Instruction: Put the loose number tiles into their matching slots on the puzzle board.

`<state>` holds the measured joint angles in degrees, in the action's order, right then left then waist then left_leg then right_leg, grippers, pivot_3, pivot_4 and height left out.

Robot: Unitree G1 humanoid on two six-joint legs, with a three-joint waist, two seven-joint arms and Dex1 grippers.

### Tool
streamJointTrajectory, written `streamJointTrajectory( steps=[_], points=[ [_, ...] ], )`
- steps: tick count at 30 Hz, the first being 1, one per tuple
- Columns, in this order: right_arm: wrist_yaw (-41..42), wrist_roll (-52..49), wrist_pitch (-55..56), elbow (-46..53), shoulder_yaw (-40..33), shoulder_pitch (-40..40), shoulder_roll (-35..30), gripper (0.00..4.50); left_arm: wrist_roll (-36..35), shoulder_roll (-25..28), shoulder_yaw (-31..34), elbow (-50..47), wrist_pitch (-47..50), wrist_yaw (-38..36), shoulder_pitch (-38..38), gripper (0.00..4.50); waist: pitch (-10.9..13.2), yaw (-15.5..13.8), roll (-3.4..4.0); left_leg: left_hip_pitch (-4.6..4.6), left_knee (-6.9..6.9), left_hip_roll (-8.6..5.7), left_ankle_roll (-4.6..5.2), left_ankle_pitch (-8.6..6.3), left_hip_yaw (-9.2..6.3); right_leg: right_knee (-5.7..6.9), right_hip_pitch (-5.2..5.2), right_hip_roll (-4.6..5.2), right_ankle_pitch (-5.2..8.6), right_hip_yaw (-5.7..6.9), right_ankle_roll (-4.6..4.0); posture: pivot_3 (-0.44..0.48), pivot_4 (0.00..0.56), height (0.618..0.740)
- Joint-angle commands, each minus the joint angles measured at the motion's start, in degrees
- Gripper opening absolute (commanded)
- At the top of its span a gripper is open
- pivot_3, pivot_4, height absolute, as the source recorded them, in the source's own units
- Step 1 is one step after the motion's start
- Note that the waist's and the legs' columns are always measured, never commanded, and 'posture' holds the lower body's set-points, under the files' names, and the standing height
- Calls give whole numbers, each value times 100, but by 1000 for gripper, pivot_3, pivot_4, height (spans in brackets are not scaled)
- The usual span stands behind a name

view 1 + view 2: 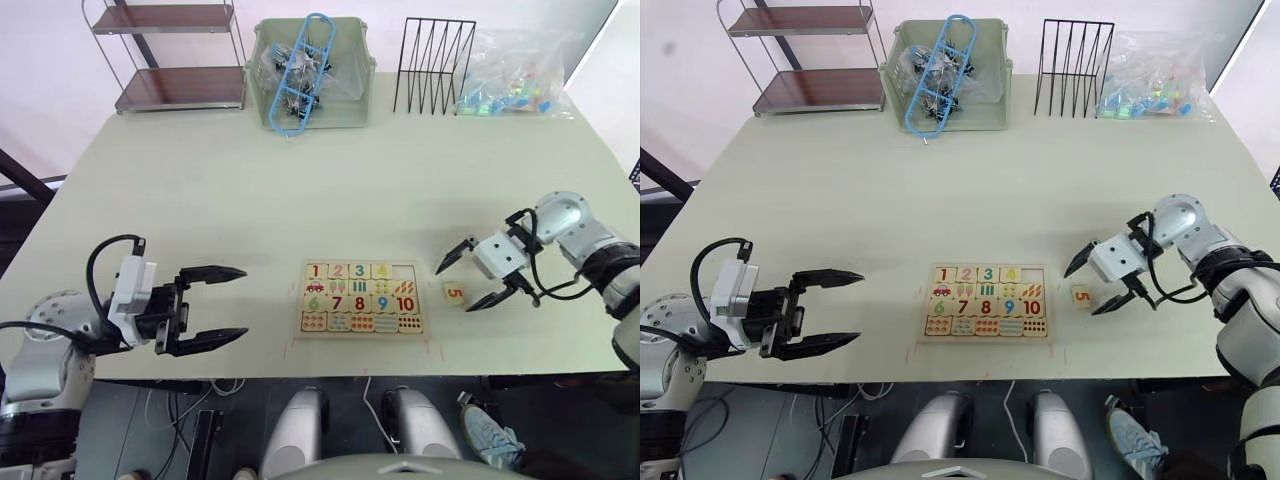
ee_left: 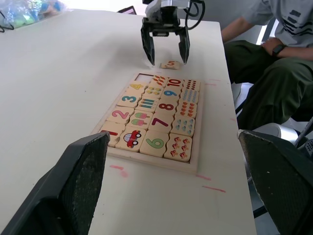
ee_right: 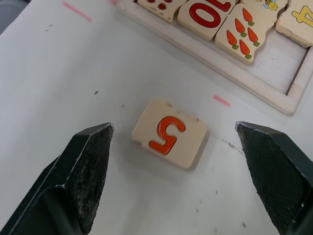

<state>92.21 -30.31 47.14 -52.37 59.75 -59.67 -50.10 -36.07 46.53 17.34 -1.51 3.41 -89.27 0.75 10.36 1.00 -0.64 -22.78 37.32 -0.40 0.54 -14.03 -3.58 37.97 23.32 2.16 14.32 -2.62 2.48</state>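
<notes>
Right pincer point(image 1: 468, 283) spread wide, empty. Tile 5 point(image 3: 169, 133) flat on table point(image 1: 300, 190), between fingers, not touched. Empty slot point(image 1: 404, 272) just beyond on board point(image 1: 362, 297). Risk — tile sits skewed; uneven closing could twist or flick it. Left pincer point(image 1: 222, 305) apart, idle.

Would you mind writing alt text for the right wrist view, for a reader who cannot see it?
A loose wooden tile printed with an orange 5 lies flat on the pale table, between the two open black fingers of the right gripper and untouched by them. Beyond it is a corner of the puzzle board, with one empty slot beside the carrot tile.
</notes>
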Motion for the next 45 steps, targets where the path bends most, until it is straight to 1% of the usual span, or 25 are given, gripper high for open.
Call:
streamJointTrajectory(
  steps=[1, 6, 9, 10, 13, 15, 18, 20, 23, 24, 26, 29, 32, 35, 39, 42, 45],
  points=[
    [29, -316, -77, 576, -317, -72, -437, 4201, -46, 53, 7, -73, -19, -78, 30, 4500, 1, 0, 1, -3, 0, 0, 0, 0, 1, 1, 3, 1, 0, -1, 0, 0, 150, 739],
    [29, -840, -908, 1554, -1091, 371, -1025, 4201, -33, 71, 21, 8, -65, -124, -7, 4500, 2, -7, 3, -5, -1, 1, 0, 0, 1, 2, 6, 0, 0, -2, 0, 0, 150, 739],
    [29, -1016, -1559, 2223, -1819, 944, -1339, 4201, -27, 78, -3, 24, -71, -164, -17, 4500, 2, -23, 3, -7, -1, 1, 0, 0, 2, 1, 6, 3, 0, -2, 0, 0, 150, 739],
    [-34, -1030, -1839, 2523, -2167, 1243, -1446, 4201, -15, 77, -25, 45, -82, -177, -34, 4500, 2, -22, 3, -9, -1, 1, 1, 0, 2, 1, 5, 5, 0, -2, 0, 0, 150, 739],
    [-911, -1315, -2767, 3732, -3054, 2416, -1941, 4201, 45, 55, -103, 96, -129, -164, -95, 4500, 2, -53, 4, -10, 0, 1, 1, 0, 2, 2, 6, 5, 0, -2, 0, 0, 150, 739],
    [-1557, -1517, -3293, 4509, -3614, 3228, -2145, 4201, 97, 34, -123, 129, -179, -96, -112, 4500, 2, -48, 4, -13, -2, 0, 1, 0, -2, 1, 6, 9, 1, 1, -1, 0, 150, 739],
    [-2547, -1795, -3949, 5546, -4293, 4359, -2339, 4201, 120, 25, -160, 153, -173, -45, -123, 4500, 4, -29, 8, -13, -1, 0, 1, 0, 2, 2, 8, 7, 0, -2, 0, 0, 150, 739],
    [-3457, -1923, -4358, 6363, -4893, 5312, -2277, 4201, 144, 6, -192, 187, -229, -44, -144, 4500, 1, -34, 5, -15, 1, 1, 1, 0, 5, 3, 11, 3, 0, -6, 1, 0, 150, 739],
    [-4615, -1859, -4955, 7374, -5764, 6468, -1910, 4201, 174, -12, -217, 239, -304, -72, -178, 4500, 0, -19, 3, -16, 4, 3, 1, 0, 7, 6, 10, -5, 0, -8, 3, 0, 150, 739],
    [-4828, -1827, -5109, 7576, -5947, 6681, -1795, 4201, 176, -11, -214, 246, -315, -81, -175, 4500, 0, -19, 3, -13, 9, 4, 1, 0, 12, 8, 8, -9, 0, -12, 4, 0, 150, 739],
    [-5511, -1684, -5407, 8062, -6219, 7166, -1401, 4201, 180, -7, -232, 264, -341, -106, -198, 4500, -3, -27, -3, -11, 13, 2, 1, 1, 15, 6, 4, -18, -3, -16, 10, 0, 150, 739],
    [-6424, -1368, -5871, 8613, -6459, 7610, -790, 4201, 162, 20, -258, 286, -346, -159, -229, 4500, -10, -35, -14, -9, 14, 2, 1, 1, 13, 4, 0, -27, -3, -14, 12, 0, 150, 739],
    [-7299, -1030, -6422, 9041, -6408, 7807, -189, 4201, 141, 60, -272, 331, -315, -210, -270, 4500, -12, -34, -18, -10, 15, 1, 1, 1, 12, 3, 0, -29, -2, -13, 12, 0, 150, 739],
    [-7823, -879, -6856, 9376, -6273, 7877, 340, 4201, 128, 83, -281, 347, -290, -253, -294, 4500, -17, -24, -27, -9, 14, 3, 1, 1, 13, 3, 0, -31, -2, -15, 11, 0, 150, 739],
    [-8671, -438, -7383, 9558, -5996, 7879, 1146, 4201, 127, 94, -303, 373, -276, -278, -361, 4500, -22, -23, -33, -8, 13, 5, 1, 1, 11, 4, 1, -33, -2, -14, 10, 0, 150, 739],
    [-9107, -7, -7471, 9389, -5836, 7972, 1732, 4201, 111, 104, -302, 369, -270, -293, -392, 4500, -25, -25, -39, -9, 13, 4, 1, 1, 13, 3, 1, -35, -2, -14, 10, 0, 150, 739],
    [-9151, 307, -7431, 9185, -5738, 7981, 2121, 4201, 101, 113, -308, 373, -269, -303, -401, 4500, -28, -22, -44, -9, 13, 3, 1, 1, 15, 2, 1, -35, -1, -15, 10, 0, 150, 739]
  ],
)
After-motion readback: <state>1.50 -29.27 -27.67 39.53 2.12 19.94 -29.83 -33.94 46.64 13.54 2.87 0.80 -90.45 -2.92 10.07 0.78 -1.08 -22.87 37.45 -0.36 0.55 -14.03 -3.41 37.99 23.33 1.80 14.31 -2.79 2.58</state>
